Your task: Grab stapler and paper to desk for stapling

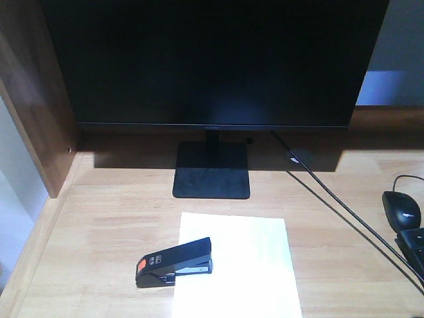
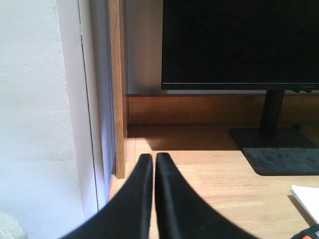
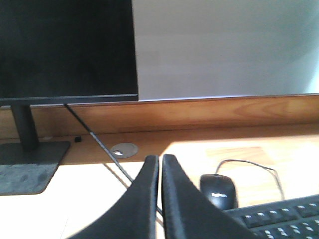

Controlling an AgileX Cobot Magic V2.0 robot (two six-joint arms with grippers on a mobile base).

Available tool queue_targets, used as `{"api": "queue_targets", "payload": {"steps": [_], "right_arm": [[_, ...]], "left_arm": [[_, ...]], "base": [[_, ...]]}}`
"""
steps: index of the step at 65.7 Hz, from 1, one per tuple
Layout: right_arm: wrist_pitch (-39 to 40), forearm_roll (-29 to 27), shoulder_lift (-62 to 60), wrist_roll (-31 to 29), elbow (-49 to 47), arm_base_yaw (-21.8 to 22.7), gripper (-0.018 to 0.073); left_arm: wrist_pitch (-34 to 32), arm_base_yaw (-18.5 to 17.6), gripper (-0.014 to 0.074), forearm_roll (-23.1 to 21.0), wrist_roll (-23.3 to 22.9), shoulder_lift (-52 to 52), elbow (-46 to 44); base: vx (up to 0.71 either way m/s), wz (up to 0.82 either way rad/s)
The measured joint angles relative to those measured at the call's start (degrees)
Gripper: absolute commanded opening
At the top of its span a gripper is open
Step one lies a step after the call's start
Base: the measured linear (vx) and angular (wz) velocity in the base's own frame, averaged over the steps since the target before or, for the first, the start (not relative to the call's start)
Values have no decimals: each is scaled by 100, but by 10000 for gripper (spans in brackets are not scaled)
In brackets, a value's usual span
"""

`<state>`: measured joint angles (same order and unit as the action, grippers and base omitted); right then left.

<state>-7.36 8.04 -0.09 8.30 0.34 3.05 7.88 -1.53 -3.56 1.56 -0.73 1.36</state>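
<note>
Currently, status by item:
Bench point(image 1: 99, 218): light wood top with visible grain; darker brown side panel point(image 1: 33, 93) at its left end
Paper point(image 1: 245, 265): plain white sheet lying flat on the bench, in front of the monitor stand point(image 1: 212, 169); near edge runs out of the front view
Stapler point(image 1: 175, 262): black body, orange patch near its left end; lies across the left edge of the paper, partly on the sheet and partly on bare wood
Left pincer point(image 2: 154, 158): fingers almost together with only a thin slit between them, nothing held; stays back in front of the bench, pointing level toward it
Right pincer point(image 3: 160, 159): fingers likewise nearly closed, nothing held; positioned over the right part of the bench
Monitor point(image 1: 212, 59): dark screen at the rear, on the stand
Cable point(image 1: 331, 202): runs diagonally from the monitor toward the right
Mouse point(image 3: 218, 190): black, just beside the keyboard point(image 3: 279, 216), right of the paper and well apart from it
</note>
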Motion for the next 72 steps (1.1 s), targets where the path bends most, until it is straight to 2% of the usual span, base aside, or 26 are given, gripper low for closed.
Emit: {"api": "queue_targets", "payload": {"steps": [10,72], "right_arm": [[329,0,-8,5,118,0,-7],[268,-5,-67,16,118,0,-7]], "left_arm": [[0,0,-6,0,0,0,0],[-20,0,-6,0,0,0,0]], "base": [[0,0],[0,0]]}}
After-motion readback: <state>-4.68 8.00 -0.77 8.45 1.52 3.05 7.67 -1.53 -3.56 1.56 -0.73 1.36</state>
